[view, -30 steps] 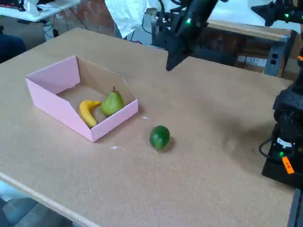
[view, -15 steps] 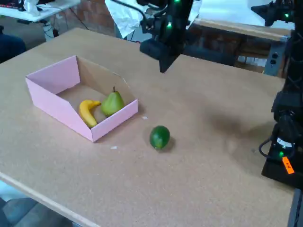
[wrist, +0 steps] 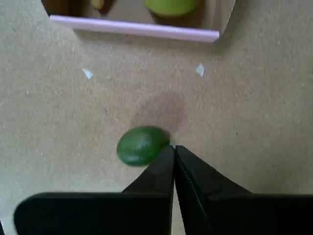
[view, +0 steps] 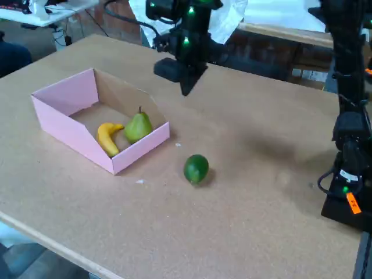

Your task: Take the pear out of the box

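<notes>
The gripper (view: 186, 88) hangs high above the table (view: 261, 192), fingers pressed together and holding nothing, up and to the right of the box (view: 64, 125) in the fixed view. The pear (view: 138, 126) stands upright in the box's near right corner, stem up, just beside the banana (view: 107, 138) and close against the low front wall. It looks light, firm and smooth-skinned, likely slippery and rounded enough to roll or squirt out of a hard pinch; the wide lower belly seems the safest hold, taken from above with the fingers straddling it on the sides clear of the banana and the wall. The thin stem is no place to grip. A round green fruit (wrist: 142, 145) lies on the bare table outside the box; in the wrist view it sits just past the fingertips, with 2 small white scraps (wrist: 200, 69) farther on, near the box. The table is tan particleboard, matte and flat. Behind it stand cluttered benches, cables and white sheeting (view: 157, 20).
</notes>
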